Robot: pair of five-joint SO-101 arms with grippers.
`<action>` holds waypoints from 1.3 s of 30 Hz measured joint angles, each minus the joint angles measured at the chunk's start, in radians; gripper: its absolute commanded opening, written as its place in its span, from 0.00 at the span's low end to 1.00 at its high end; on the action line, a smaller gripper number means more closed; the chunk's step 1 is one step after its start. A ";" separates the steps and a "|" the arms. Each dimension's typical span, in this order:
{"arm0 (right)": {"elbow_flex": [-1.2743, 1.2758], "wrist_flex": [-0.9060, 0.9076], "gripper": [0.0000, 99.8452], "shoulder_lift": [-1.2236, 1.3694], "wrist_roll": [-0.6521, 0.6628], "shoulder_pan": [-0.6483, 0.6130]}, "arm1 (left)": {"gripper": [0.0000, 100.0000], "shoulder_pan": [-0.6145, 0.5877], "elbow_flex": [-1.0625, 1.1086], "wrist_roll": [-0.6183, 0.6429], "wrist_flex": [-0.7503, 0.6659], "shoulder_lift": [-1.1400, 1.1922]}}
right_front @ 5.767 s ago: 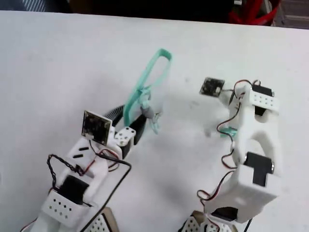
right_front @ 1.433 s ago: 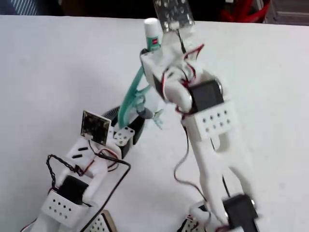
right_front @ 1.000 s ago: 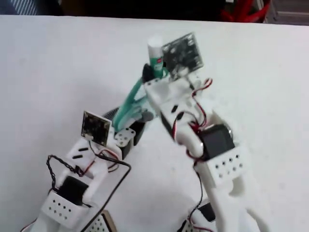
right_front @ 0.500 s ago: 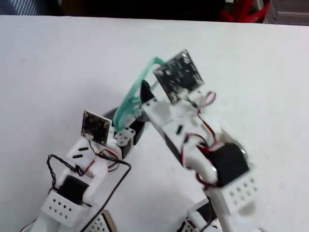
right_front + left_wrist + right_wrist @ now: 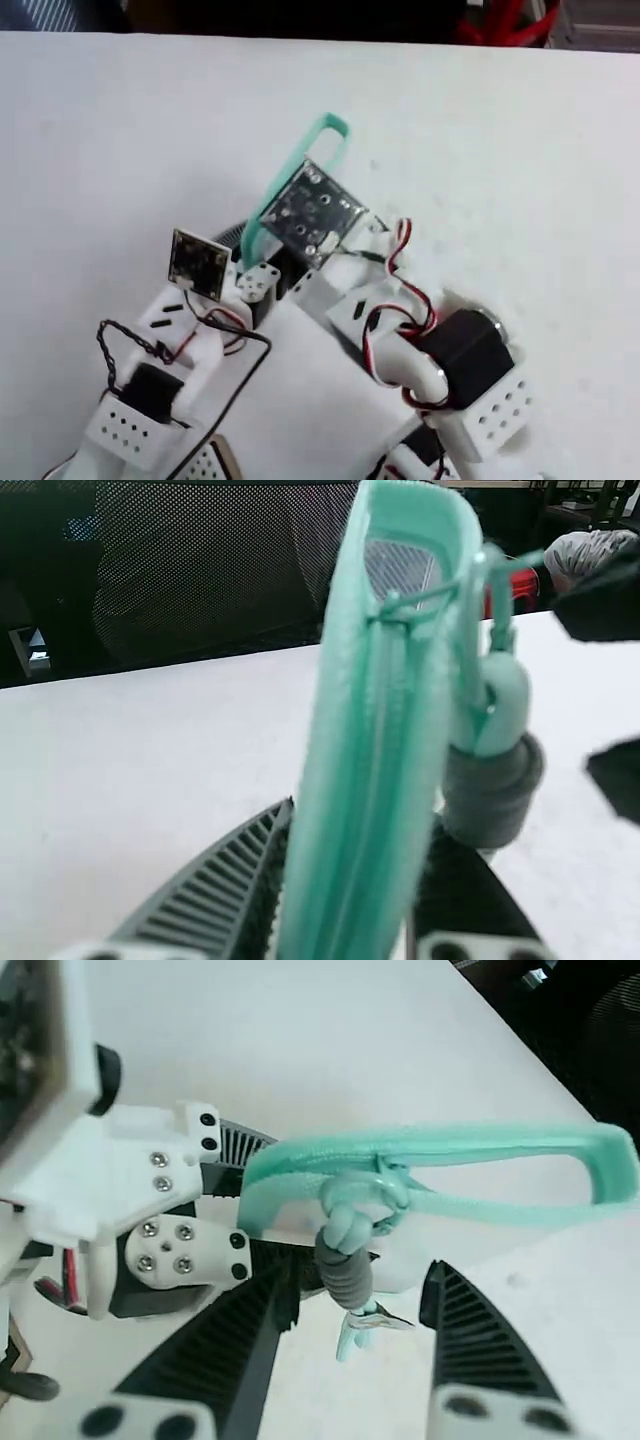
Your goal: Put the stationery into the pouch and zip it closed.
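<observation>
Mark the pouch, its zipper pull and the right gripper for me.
pouch (image 5: 470,1143): right wrist view, on its teal zipper edge.
zipper pull (image 5: 343,1255): right wrist view, on the grey bead.
right gripper (image 5: 362,1268): right wrist view, midway between its open fingertips.

Mint-green pouch (image 5: 450,1145) upright on its long edge, mouth partly agape, grey-and-green zip tassel (image 5: 340,1260) dangling alongside.
</observation>
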 measured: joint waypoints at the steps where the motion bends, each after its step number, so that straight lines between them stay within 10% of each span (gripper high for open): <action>1: 0.000 0.000 0.20 0.005 0.000 -0.011 | 0.17 0.000 0.000 0.000 0.000 0.000; 12: 0.063 -0.124 0.19 0.032 -0.046 -0.028 | 0.17 0.000 0.000 0.000 0.000 0.000; 16: 0.106 -0.176 0.01 0.044 -0.046 -0.023 | 0.17 -0.003 0.000 0.000 0.000 0.000; 39: 0.109 -0.229 0.02 -0.058 -0.046 0.161 | 0.04 -0.078 -0.098 0.110 0.049 0.000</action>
